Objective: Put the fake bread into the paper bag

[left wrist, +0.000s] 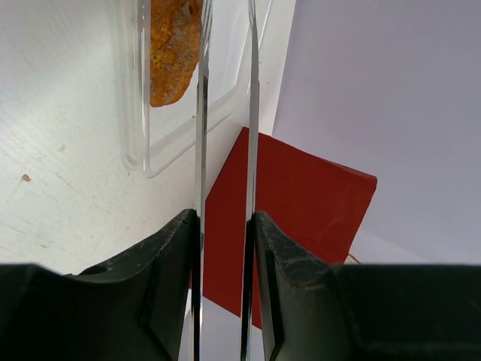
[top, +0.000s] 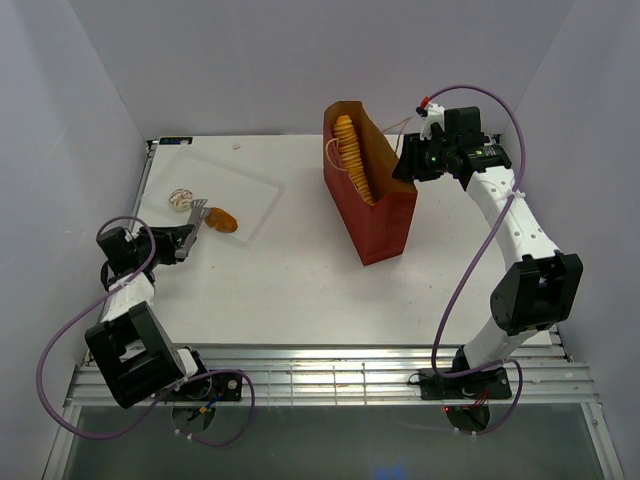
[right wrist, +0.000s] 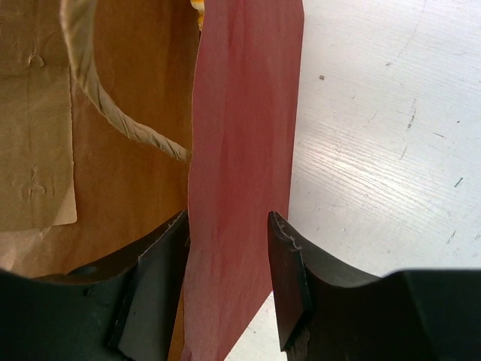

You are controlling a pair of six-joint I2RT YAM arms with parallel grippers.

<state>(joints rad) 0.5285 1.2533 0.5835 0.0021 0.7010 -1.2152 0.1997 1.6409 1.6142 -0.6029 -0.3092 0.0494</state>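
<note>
The dark-red paper bag (top: 378,205) stands upright right of the table's middle, with the long ridged loaf (top: 350,155) inside, seen through its open top. My right gripper (top: 408,160) is at the bag's upper right rim. In the right wrist view it (right wrist: 229,226) is open astride the bag's wall (right wrist: 244,135), one finger inside, one outside. My left gripper (top: 185,240) is shut on the metal tongs (top: 194,222). Their tips are beside a small orange-brown pastry (top: 222,219) on the clear tray (top: 255,195). The left wrist view shows the gripper (left wrist: 224,218), tongs (left wrist: 201,113) and pastry (left wrist: 173,45).
A pale round speckled piece (top: 181,197) lies on the tray's left part. The bag's tan string handles are at its left and right rims. White walls close in the table on three sides. A slatted metal rail (top: 330,375) runs along the near edge.
</note>
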